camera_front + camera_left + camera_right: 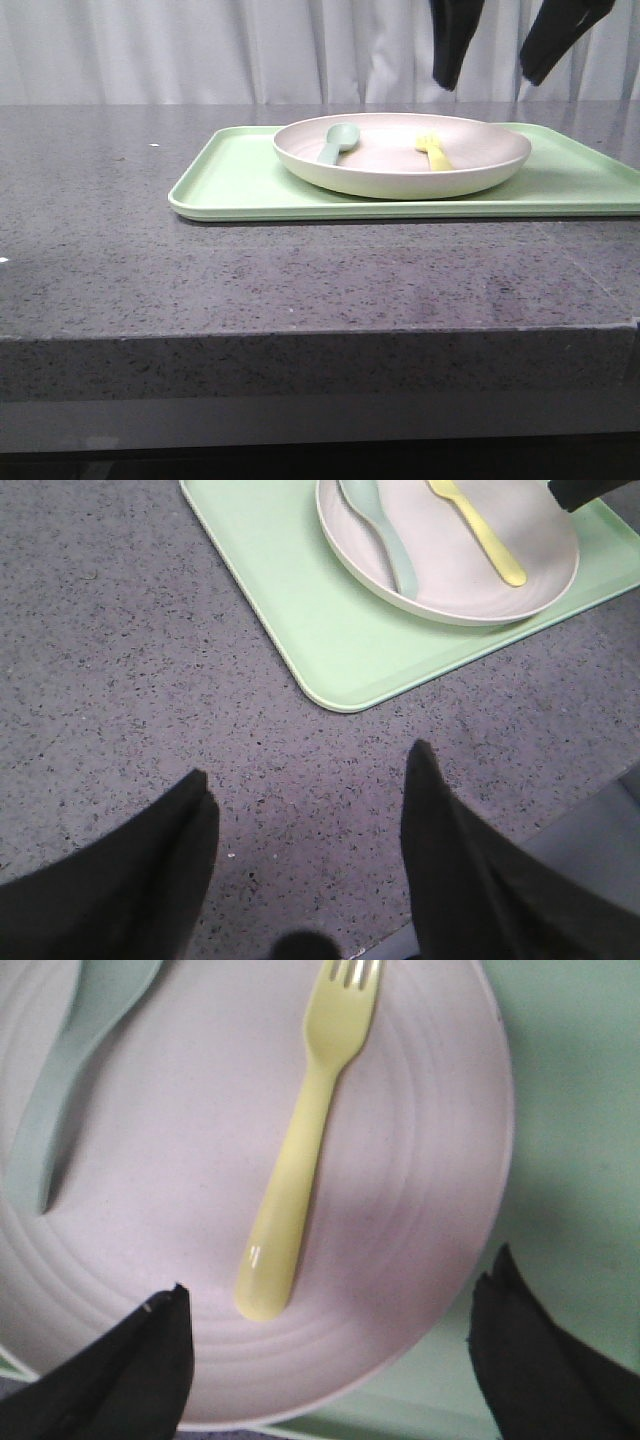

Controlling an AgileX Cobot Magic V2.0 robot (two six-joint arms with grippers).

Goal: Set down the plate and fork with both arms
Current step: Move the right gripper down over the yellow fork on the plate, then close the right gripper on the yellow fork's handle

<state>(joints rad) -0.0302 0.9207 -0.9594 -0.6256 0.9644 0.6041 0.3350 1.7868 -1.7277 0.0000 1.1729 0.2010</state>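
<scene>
The pale pinkish plate [480,150] sits on the light-green tray [240,180]. The yellow fork [434,152] lies in the plate's right half, with a pale green spoon [337,141] in its left half. My right gripper [490,78] hangs open and empty above the plate's right side. In the right wrist view it [335,1325] spreads over the plate's rim [400,1360] just behind the fork's handle end [290,1200]. My left gripper [310,805] is open and empty over bare countertop, apart from the tray's corner [340,695]. The plate [540,580] and fork [480,535] show beyond it.
The grey speckled countertop [200,280] ends at a front edge close to the camera. A white curtain [200,50] hangs behind. The tray reaches past the right edge of the front view.
</scene>
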